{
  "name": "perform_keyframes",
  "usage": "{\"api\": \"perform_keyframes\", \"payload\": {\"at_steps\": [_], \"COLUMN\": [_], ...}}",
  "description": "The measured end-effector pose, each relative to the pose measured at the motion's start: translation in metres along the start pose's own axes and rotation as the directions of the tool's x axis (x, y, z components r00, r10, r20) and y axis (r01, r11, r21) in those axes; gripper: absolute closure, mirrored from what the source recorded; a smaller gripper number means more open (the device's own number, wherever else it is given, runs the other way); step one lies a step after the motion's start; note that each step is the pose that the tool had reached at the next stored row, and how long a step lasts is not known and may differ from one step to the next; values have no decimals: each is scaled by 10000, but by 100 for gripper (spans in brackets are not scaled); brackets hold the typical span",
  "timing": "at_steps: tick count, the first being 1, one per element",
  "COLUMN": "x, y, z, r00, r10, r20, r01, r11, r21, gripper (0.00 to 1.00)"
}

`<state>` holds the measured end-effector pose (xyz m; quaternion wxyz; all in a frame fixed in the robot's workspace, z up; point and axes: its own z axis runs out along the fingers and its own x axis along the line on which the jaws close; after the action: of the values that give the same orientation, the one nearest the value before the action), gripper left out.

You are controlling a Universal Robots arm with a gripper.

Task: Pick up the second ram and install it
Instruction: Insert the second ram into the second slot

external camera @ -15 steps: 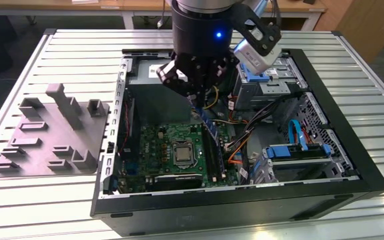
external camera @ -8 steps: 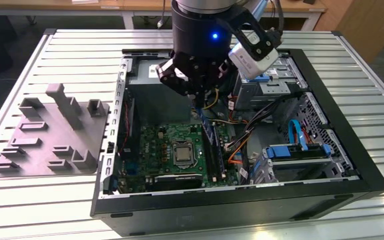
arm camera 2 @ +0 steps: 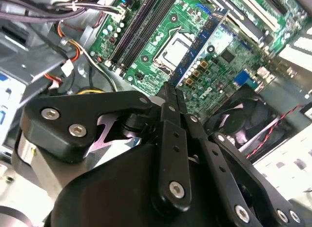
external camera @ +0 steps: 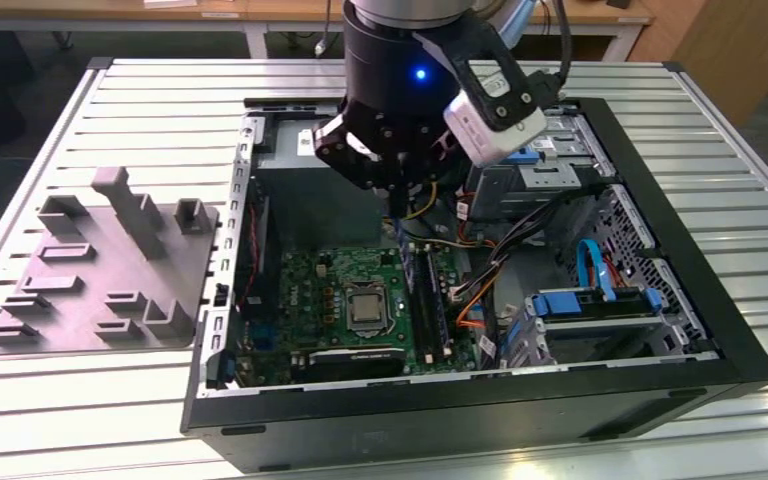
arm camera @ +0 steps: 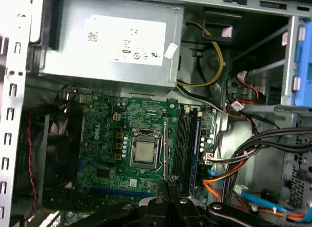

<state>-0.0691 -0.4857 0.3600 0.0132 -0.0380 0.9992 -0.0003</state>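
First wrist view | gripper (arm camera: 168, 188) clamped on ram stick (arm camera: 165, 149) | stick hangs edge-on over motherboard (arm camera: 107, 134), just beside black slots (arm camera: 183, 144), not seated | my worry: if it is off the slot line, it jams or bends.

- An open black computer case (external camera: 491, 410) lay on a slatted metal table (external camera: 718, 100).
- The arm's black gripper (external camera: 402, 200) hung inside the case, above the green motherboard (external camera: 311, 300).
- A blue cable (external camera: 584, 262) curved through the case towards the exterior view's right.
- A grey fixture (external camera: 91, 270) with upright blocks sat on the table, at the exterior view's left of the case.
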Motion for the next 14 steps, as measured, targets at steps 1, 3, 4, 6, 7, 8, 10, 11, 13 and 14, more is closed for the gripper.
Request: {"api": "perform_keyframes", "payload": {"at_steps": [1,3,4,6,7,8,10,11,13,14], "x": [0,0,1,1,1,1,1,1,2,5], "y": [0,0,0,0,0,0,-2,-5,-17,-44], "z": [1,3,4,10,12,14,25,33,57,112], "r00": [9998,9989,9986,9982,9980,9979,9976,9974,9971,9968], "r10": [191,471,535,606,626,641,684,709,752,794], "r20": [0,-1,4,39,61,81,102,106,108,108], "r01": [-191,-471,-535,-605,-625,-639,-681,-706,-748,-789], "r11": [9998,9989,9986,9981,9979,9977,9973,9970,9966,9961], "r21": [5,11,-5,-108,-169,-220,-288,-308,-335,-387], "gripper": [89,89,89,89,89,89,89,89,89,89]}}
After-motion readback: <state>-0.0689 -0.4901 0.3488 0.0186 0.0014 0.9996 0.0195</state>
